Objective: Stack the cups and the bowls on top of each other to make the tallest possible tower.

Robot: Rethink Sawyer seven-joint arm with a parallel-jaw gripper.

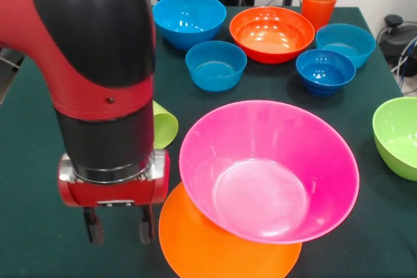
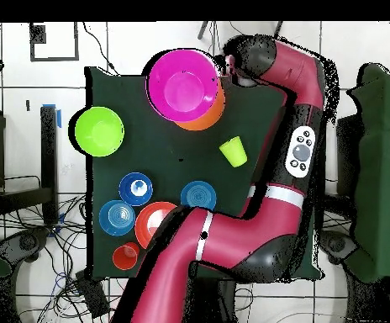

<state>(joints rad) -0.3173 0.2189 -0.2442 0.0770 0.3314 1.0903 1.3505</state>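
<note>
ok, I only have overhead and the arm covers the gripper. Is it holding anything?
Observer: No. The front view shows the gripper open and empty, beside the rim of the orange plate.
Operator: I count three blue bowls. Right?
Observer: Four. A bigger blue bowl stands upright, hidden under the arm in your view.
Operator: Green cup upright?
Observer: No, the green cup lies on its side, partly behind the arm.
</note>
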